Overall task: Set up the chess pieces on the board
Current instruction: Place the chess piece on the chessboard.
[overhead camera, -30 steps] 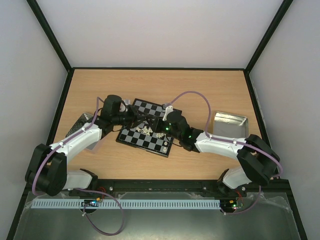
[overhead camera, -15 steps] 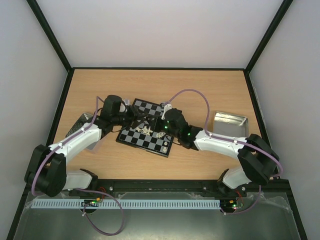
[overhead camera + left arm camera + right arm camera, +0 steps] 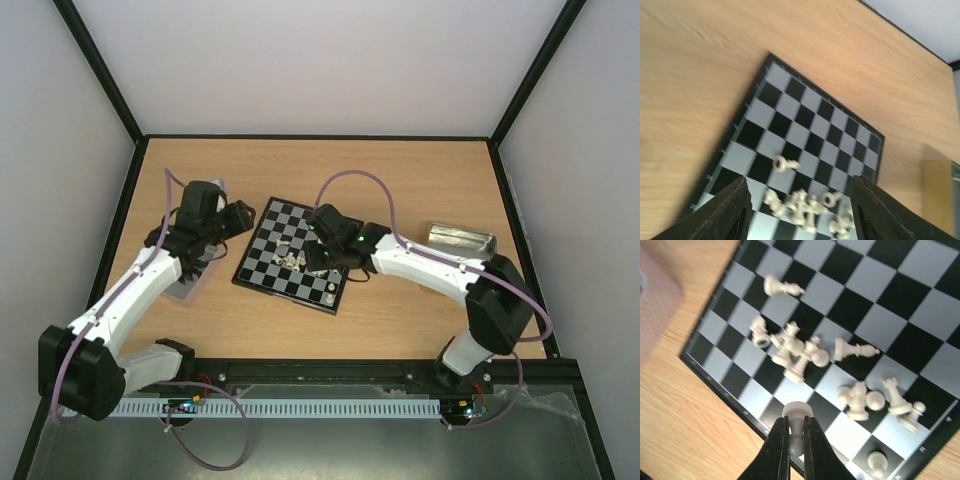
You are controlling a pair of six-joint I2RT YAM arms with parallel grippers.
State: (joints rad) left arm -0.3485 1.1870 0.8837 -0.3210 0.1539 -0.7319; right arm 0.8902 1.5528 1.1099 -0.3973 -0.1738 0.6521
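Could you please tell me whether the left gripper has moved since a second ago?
Yes. The left gripper has drawn back to the left, from over the left edge of the board to just outside it.

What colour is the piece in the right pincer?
Cream-white; the piece shows best in the right wrist view.

One board (image 3: 272,232), about a dozen chess pieces (image 3: 854,349)

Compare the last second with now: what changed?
The left gripper drew back off the board to the left and opened, empty. The right gripper shifted left over the board and closed on a cream pawn. The board, the heap of toppled cream pieces and the upright piece by its near edge stayed put.
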